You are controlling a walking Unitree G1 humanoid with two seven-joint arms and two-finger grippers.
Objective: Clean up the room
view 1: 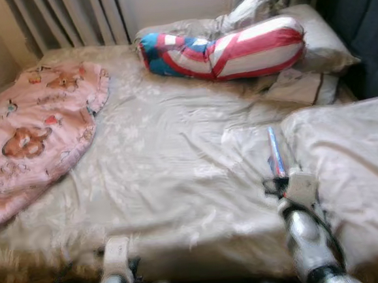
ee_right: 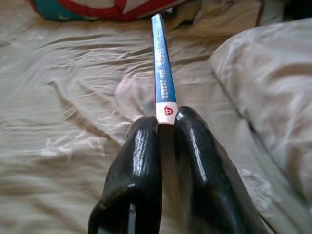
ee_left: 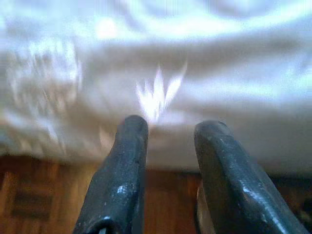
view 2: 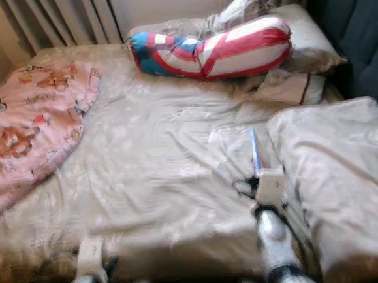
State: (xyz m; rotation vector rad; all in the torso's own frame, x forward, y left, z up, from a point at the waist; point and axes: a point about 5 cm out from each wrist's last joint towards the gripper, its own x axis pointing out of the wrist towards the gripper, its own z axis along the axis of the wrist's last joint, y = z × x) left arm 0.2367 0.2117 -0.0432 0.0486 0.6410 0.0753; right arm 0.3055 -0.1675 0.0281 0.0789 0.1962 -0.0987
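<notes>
We're gripping thin blue book (ee_right: 162,73) in right claw (ee_right: 165,124), over bed (view 1: 172,175); left claw (ee_left: 168,134) hanging open at bed's edge.

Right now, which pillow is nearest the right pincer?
The plain white pillow beside the right pincer; the striped pillow lies at the headboard.

On the bed (view 1: 178,175) a blanket (view 1: 31,134) lies at the left; a bolster (view 1: 227,50) lies across the far end, against a pillow (view 1: 322,42) at the far right; a plain pillow (view 1: 355,168) lies near right, a thin book (view 1: 275,151) just left of it.
</notes>
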